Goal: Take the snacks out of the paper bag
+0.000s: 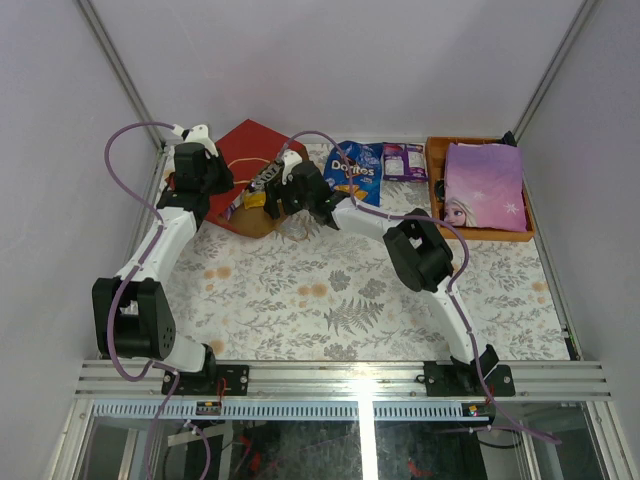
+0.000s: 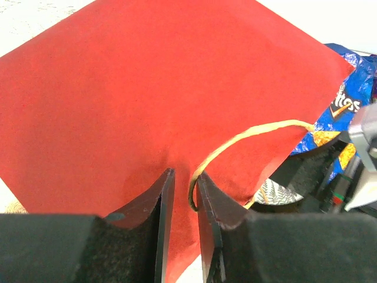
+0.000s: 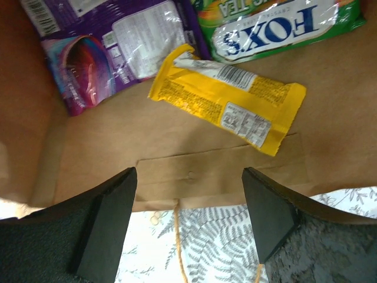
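The red paper bag [image 1: 255,147] lies on its side at the back left, brown mouth facing the front. My left gripper [image 2: 184,177] is shut on the bag's tan cord handle, next to the red upper wall. My right gripper [image 3: 188,177] hangs open over the bag's brown inner lip [image 3: 177,144], holding nothing. Inside the bag lie a purple packet [image 3: 112,47], a yellow packet [image 3: 227,97] and a green Fox's packet [image 3: 277,23]. A blue Doritos bag [image 1: 358,170] and a small purple packet [image 1: 403,160] lie on the table to the right of the bag.
An orange tray [image 1: 436,190] at the back right holds a flat lilac princess-print item [image 1: 483,185]. The floral tablecloth [image 1: 340,300] covers the table. White walls and metal frame posts close the back and sides.
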